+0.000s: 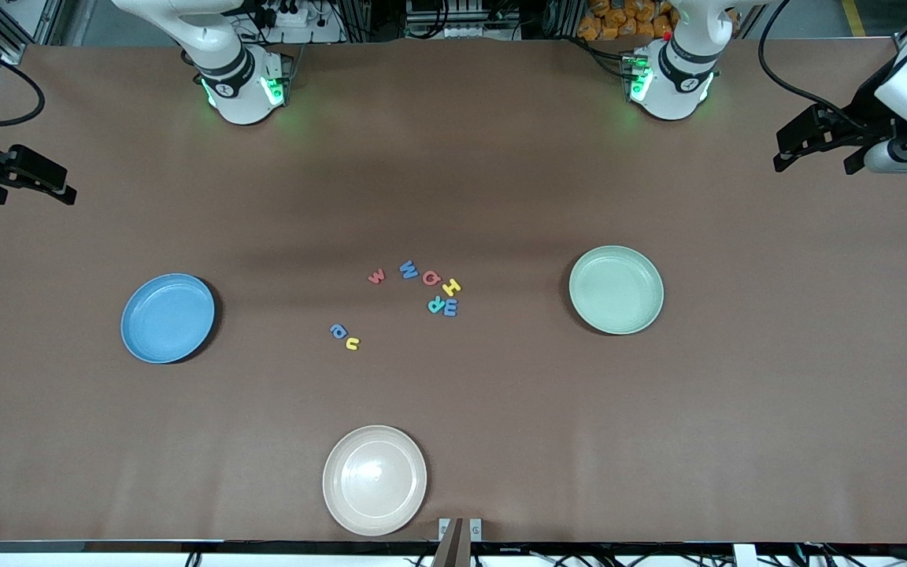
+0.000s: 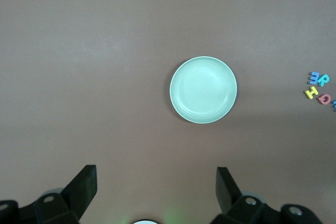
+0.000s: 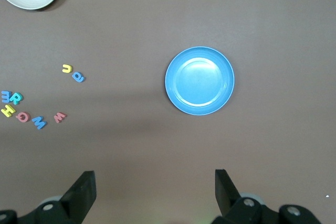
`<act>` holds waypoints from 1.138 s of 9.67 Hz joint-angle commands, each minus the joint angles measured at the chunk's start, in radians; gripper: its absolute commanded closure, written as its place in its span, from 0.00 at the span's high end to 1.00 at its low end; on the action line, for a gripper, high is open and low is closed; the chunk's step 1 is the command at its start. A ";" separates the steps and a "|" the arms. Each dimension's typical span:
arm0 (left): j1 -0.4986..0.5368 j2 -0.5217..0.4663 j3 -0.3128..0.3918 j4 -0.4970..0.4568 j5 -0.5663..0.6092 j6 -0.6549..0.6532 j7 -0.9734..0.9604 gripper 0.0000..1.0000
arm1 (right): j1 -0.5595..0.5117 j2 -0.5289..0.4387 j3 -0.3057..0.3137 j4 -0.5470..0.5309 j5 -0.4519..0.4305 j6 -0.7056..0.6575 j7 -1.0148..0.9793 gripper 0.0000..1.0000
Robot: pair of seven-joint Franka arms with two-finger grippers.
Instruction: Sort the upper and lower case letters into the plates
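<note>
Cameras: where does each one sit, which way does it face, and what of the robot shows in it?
Front view: high across the table, facing both bases; left gripper and right gripper open at the table's ends.
Left wrist view: looks down on the mint plate; own fingers show.
Right wrist view: looks down on the blue plate; own fingers show.
Shared: the letters appear in all three views.

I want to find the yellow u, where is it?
In the front view the yellow u lies on the table, touching the blue a, between the letter cluster and the cream plate.
</note>
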 commanded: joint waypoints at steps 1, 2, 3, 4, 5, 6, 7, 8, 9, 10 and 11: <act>0.007 -0.003 0.002 0.004 0.021 -0.013 0.005 1.00 | -0.003 -0.031 0.004 -0.038 -0.013 0.003 -0.006 1.00; 0.009 -0.003 0.004 0.007 0.036 -0.013 0.010 1.00 | -0.003 -0.031 0.004 -0.038 -0.013 0.001 -0.006 1.00; 0.009 -0.003 0.004 0.007 0.037 -0.013 0.011 1.00 | -0.003 -0.030 0.005 -0.039 -0.013 0.003 -0.006 1.00; 0.010 -0.003 0.004 0.006 0.038 -0.013 0.028 1.00 | -0.003 -0.028 0.006 -0.039 -0.013 0.005 -0.006 1.00; 0.006 -0.003 -0.001 -0.006 0.037 -0.015 0.040 1.00 | -0.003 -0.027 0.006 -0.049 -0.011 0.005 -0.005 1.00; -0.005 0.017 -0.015 -0.018 0.037 -0.021 0.036 1.00 | -0.009 -0.022 0.002 -0.067 0.007 0.012 -0.006 1.00; -0.004 0.062 -0.041 -0.016 0.037 -0.019 0.027 1.00 | -0.013 -0.014 0.001 -0.076 0.022 0.015 -0.006 1.00; -0.005 0.101 -0.042 -0.014 0.035 -0.016 0.024 1.00 | -0.006 -0.007 0.001 -0.093 0.024 0.017 -0.006 1.00; -0.008 0.133 -0.044 -0.015 0.032 -0.012 0.016 1.00 | 0.006 0.006 0.002 -0.111 0.024 0.024 -0.006 1.00; -0.013 0.167 -0.045 -0.016 0.020 0.001 -0.014 1.00 | 0.030 0.032 0.004 -0.115 0.024 0.040 -0.006 1.00; -0.043 0.202 -0.050 -0.014 0.017 0.037 -0.042 1.00 | 0.061 0.058 0.004 -0.115 0.022 0.046 -0.006 1.00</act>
